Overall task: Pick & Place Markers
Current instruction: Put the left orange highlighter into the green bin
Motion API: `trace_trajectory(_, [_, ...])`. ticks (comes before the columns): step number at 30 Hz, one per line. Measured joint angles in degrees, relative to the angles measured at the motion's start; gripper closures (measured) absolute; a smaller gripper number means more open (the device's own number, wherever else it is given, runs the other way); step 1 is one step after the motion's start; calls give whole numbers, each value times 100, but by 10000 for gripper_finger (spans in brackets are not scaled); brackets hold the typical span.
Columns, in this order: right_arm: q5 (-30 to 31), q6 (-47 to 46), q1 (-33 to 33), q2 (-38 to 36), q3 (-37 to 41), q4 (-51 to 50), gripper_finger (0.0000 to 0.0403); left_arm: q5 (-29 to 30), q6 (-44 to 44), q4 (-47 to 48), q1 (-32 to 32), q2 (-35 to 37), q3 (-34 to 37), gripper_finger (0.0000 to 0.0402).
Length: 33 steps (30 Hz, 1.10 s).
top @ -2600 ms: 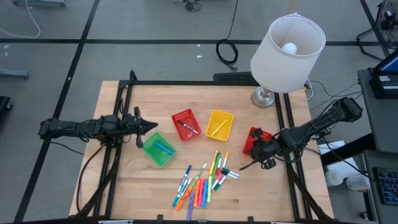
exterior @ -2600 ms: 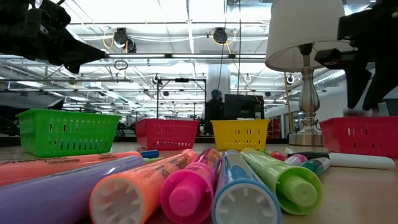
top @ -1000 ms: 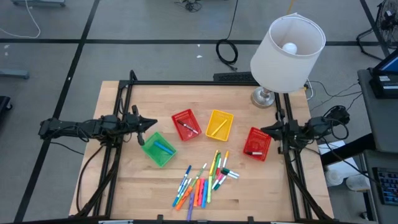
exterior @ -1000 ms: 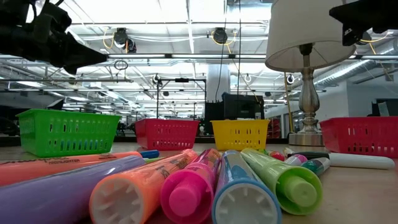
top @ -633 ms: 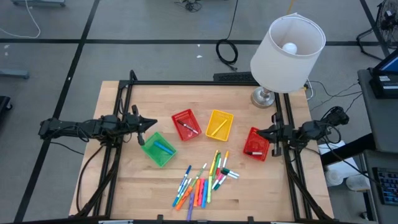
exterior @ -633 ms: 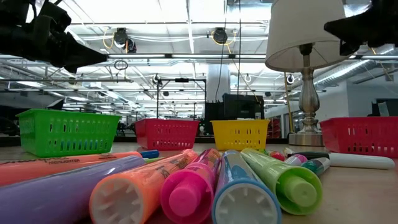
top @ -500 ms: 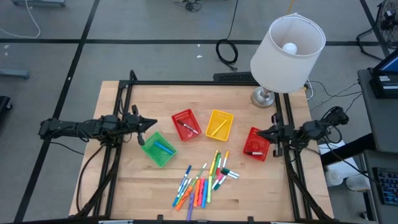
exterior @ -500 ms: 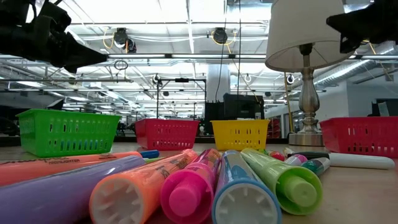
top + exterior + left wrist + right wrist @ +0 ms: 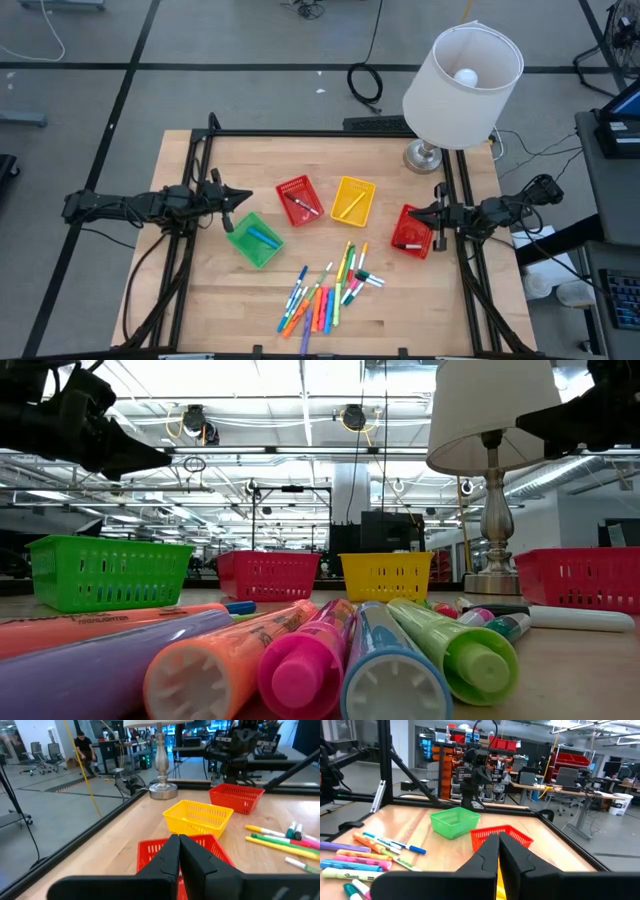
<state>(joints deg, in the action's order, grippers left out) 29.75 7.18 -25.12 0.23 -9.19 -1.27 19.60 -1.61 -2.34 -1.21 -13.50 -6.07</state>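
Several markers [image 9: 325, 290] in orange, blue, green, pink and yellow lie loose in a pile on the wooden table, near its front edge; they fill the low view's foreground [image 9: 300, 660]. Single markers lie in the green basket [image 9: 256, 240], the middle red basket [image 9: 299, 200], the yellow basket [image 9: 353, 200] and the right red basket [image 9: 413, 231]. My left gripper [image 9: 248, 199] is shut and level at the table's left, above the green basket's far side. My right gripper [image 9: 412, 213] is shut and level, above the right red basket's far edge.
A lamp with a white shade [image 9: 462, 75] stands on its metal base [image 9: 425, 157] at the table's far right corner. Black frame rails [image 9: 200, 180] run along the table's left and right sides. Bare wood lies between the baskets and the pile.
My right gripper has risen at the table's right side, above the right red basket, and stayed shut; its arm has folded lower behind it. The markers and baskets lie as before.
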Motion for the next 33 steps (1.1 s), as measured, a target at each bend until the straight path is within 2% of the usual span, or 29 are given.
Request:
trace_trajectory(7, [-150, 9, 4, -2, 0, 17, 403, 0, 244, -76, 1, 1, 0, 382])
trace_trajectory(16, [-150, 83, 4, -2, 0, 18, 403, 1, 1436, -69, 1, 1, 0, 382])
trace_trajectory(20, [-150, 83, 4, -2, 0, 125, 403, -364, 1906, 38, -81, -193, -267, 383])
trace_trajectory(23, [-150, 117, 4, -1, 0, 278, 403, -431, 2043, 162, -383, -786, -708, 383])
trace_trajectory(26, [-150, 201, 4, -2, 0, 367, 403, -253, 2150, 534, -752, -1696, -1433, 383])
trace_trajectory(33, [-139, 337, 4, 0, 0, 362, 403, -193, 3023, 2946, -1557, -4300, -3929, 383])
